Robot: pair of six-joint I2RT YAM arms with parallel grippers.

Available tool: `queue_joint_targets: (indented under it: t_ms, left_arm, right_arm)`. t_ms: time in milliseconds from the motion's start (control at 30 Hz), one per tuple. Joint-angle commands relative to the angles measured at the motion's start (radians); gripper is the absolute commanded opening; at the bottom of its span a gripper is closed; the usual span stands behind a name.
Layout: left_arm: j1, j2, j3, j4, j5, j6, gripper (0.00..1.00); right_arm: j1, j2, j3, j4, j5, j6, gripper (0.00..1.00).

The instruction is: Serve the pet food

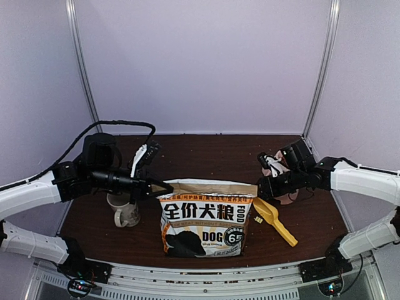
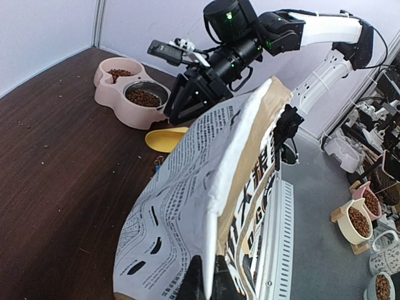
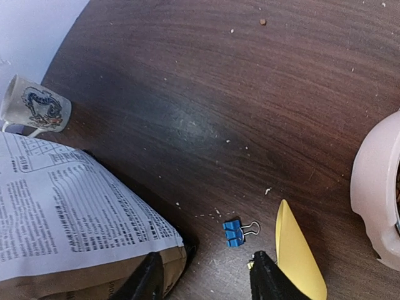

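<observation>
The brown paper dog food bag (image 1: 206, 219) stands upright at the table's near middle. My left gripper (image 1: 164, 187) is shut on the top left corner of the bag; in the left wrist view its fingers (image 2: 199, 282) pinch the bag's folded edge (image 2: 206, 206). My right gripper (image 1: 261, 187) is open beside the bag's top right corner; in the right wrist view (image 3: 206, 281) the bag's corner (image 3: 165, 259) lies by its left finger. Reddish-brown kibble (image 2: 144, 98) lies in a pink double bowl (image 2: 112, 84). A yellow scoop (image 1: 275, 220) lies right of the bag.
A white mug (image 1: 125, 212) stands left of the bag, under my left arm. A blue binder clip (image 3: 236, 230) lies on the table between bag and scoop (image 3: 299, 262). The pink bowl (image 3: 375, 194) sits at the far right. Pale crumbs are scattered on the dark wood.
</observation>
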Motion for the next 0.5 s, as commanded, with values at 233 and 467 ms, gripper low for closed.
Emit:
queue_joint_targets:
  t_ms: [233, 467]
  left_arm:
    - [0.010, -0.015, 0.000, 0.044, -0.018, -0.021, 0.00]
    - [0.010, -0.005, 0.007, 0.039, -0.013, -0.020, 0.00]
  right_arm:
    - [0.028, 0.199, 0.051, -0.031, 0.075, -0.101, 0.39]
    - [0.048, 0.308, 0.097, -0.034, 0.128, -0.145, 0.35]
